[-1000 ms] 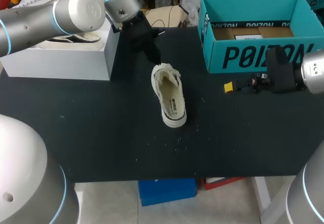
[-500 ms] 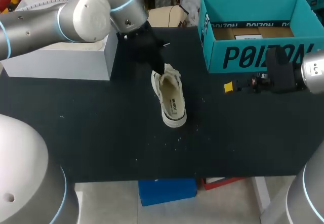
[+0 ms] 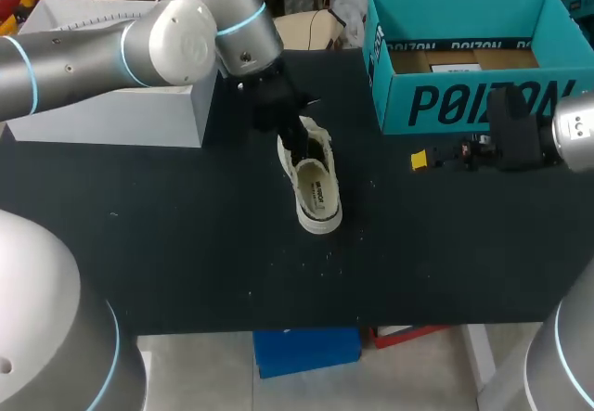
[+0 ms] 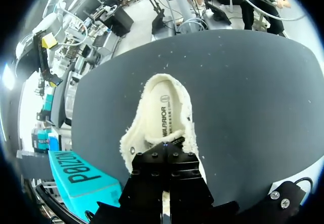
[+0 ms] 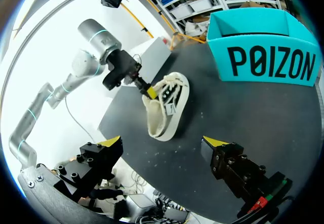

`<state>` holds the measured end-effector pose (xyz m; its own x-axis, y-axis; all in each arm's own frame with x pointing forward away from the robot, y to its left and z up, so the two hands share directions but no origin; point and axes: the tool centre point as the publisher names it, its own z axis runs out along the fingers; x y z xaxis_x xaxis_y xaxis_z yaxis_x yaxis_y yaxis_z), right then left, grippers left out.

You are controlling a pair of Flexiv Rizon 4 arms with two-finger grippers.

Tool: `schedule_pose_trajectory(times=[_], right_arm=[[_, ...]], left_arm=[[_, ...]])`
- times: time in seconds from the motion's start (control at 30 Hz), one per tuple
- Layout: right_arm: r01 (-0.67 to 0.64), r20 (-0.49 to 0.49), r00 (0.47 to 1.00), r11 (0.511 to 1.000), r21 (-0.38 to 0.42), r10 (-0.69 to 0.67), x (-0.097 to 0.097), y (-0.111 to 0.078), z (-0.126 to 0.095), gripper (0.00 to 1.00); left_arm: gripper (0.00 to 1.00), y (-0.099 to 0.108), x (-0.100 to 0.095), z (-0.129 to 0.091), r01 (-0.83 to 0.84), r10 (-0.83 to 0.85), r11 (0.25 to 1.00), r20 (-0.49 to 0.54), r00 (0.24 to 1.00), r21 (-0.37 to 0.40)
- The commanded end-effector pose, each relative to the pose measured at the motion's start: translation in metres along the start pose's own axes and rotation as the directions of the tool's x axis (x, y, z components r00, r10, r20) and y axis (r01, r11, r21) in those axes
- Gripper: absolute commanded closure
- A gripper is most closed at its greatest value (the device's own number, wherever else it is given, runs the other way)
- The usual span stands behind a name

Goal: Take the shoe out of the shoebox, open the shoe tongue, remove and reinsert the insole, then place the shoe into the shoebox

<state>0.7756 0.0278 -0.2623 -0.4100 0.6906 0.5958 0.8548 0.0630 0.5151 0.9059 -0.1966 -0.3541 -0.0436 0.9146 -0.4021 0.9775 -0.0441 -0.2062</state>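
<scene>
A cream canvas shoe (image 3: 317,193) lies on the black table (image 3: 186,244), its insole (image 4: 164,107) bare in the wide opening. My left gripper (image 3: 302,136) is shut, its tips pressed down into the laced end of the shoe (image 4: 152,128), with nothing visibly pinched. From the right wrist view its yellow tip (image 5: 148,90) touches that end of the shoe (image 5: 164,110). My right gripper (image 3: 422,160) hangs open to the right of the shoe, in front of the teal shoebox (image 3: 464,105), with nothing between its fingers (image 5: 109,144).
A white box (image 3: 111,114) stands at the back left, behind my left arm. The open teal shoebox (image 5: 268,64) holds cardboard packing (image 3: 459,58). Bare black tabletop runs in front of the shoe to the near edge.
My left arm swung right and down, bringing its shut gripper from behind the shoe into the shoe's laced end. The right arm kept still.
</scene>
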Motion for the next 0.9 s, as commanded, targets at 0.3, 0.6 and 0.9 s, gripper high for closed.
schedule_pose_trajectory(times=[0.3,0.6,0.9], right_arm=[[-0.001,0.001,1.000,1.000,0.001,0.001,0.001,0.000,0.001,0.00],[-0.001,0.001,1.000,1.000,0.001,0.001,0.001,0.000,0.001,0.00],[-0.001,0.001,1.000,1.000,0.001,0.001,0.001,0.000,0.001,0.00]], left_arm=[[0.90,-0.015,0.001,-0.060,-0.062,0.055,0.995,-0.092,0.994,-0.079],[0.71,-0.014,0.009,-0.069,-0.075,0.066,0.994,-0.113,0.991,-0.081],[0.17,-0.019,0.015,-0.073,0.082,-0.082,0.997,-0.005,0.997,-0.015]])
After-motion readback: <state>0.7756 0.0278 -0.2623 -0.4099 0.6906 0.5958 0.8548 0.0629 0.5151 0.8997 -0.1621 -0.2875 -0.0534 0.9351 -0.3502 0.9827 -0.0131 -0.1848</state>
